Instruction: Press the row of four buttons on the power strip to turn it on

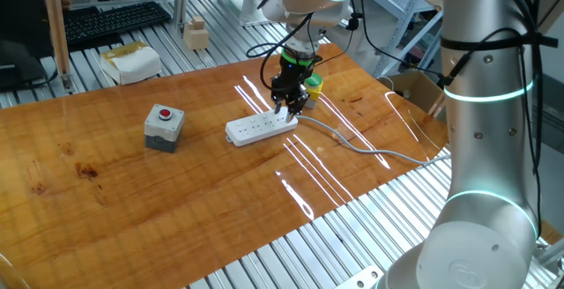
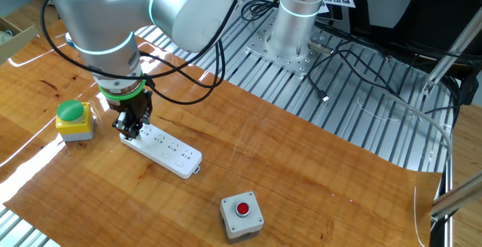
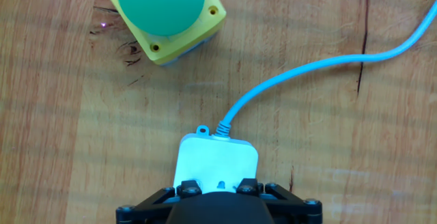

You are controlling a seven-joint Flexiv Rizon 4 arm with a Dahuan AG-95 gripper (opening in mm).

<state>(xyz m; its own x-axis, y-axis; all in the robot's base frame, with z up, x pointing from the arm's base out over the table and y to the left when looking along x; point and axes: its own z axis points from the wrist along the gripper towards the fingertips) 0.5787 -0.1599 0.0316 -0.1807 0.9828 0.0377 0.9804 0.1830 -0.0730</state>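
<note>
Wooden bench (image 1: 176,201) on slatted metal frame, grey box with red button (image 1: 164,127) nearest at 9 o'clock, white power strip (image 1: 261,128) mid-bench, partly open end effector (image 1: 291,106) touching its cable end, yellow box with green button (image 2: 74,119) beyond at 1 o'clock.

- The arm (image 2: 113,21) reaches over the table's middle, wrist pointing straight down.
- The pincer (image 1: 290,106) hangs low above the table, its black fingers (image 2: 129,129) partly open, nothing held.
</note>
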